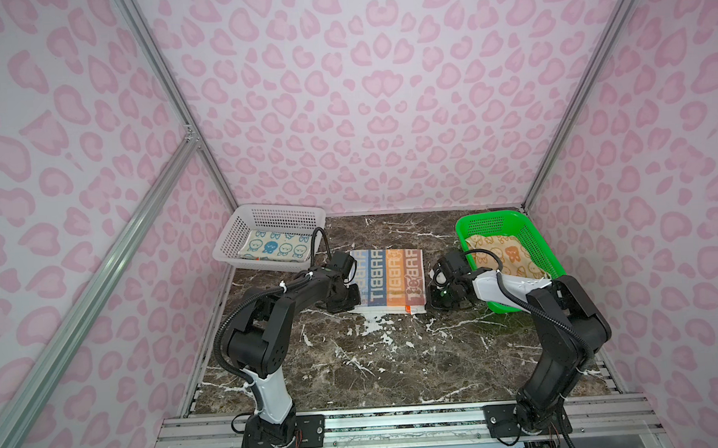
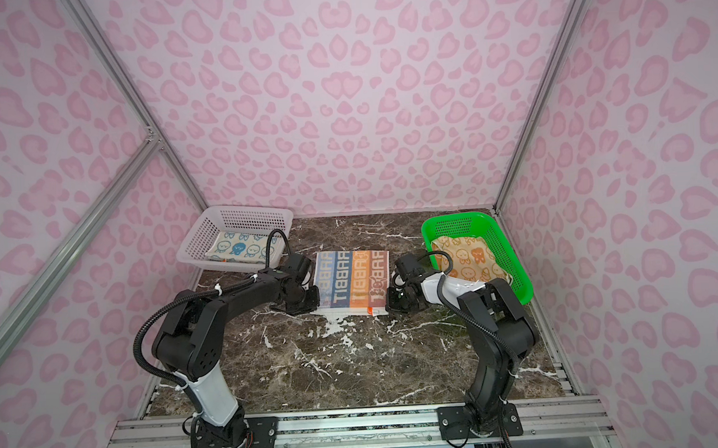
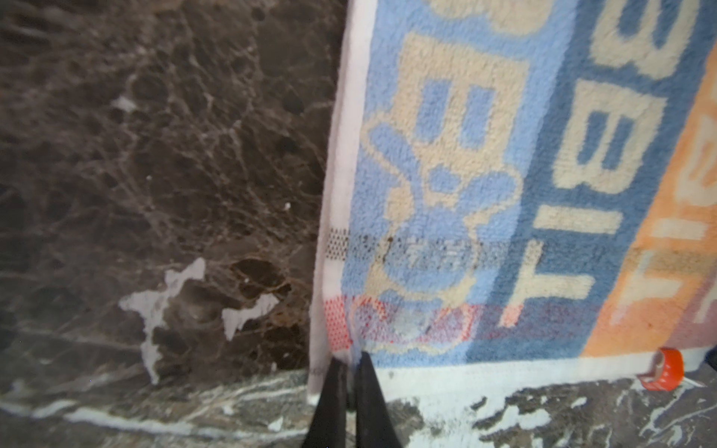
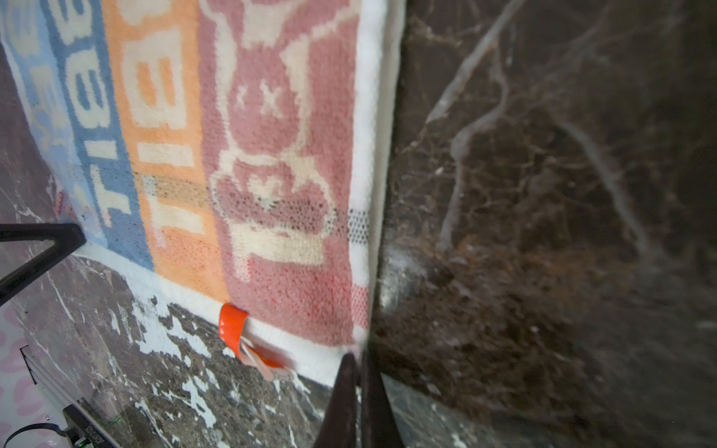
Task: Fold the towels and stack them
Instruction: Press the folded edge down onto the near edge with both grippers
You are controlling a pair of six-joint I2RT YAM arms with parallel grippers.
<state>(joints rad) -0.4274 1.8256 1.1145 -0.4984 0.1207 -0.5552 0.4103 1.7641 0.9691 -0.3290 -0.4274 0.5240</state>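
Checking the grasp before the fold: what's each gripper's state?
Left gripper: shut on a near corner of the middle towel.
Right gripper: shut on its other near corner.

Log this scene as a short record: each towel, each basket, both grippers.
striped towel: flat on the table, between the baskets
blue towel: folded, in the white basket
orange towel: loosely laid in the green basket
left gripper: shut on the striped towel's near corner on its side
right gripper: shut on the other near corner
orange tag: on the striped towel's near edge, nearer the right gripper
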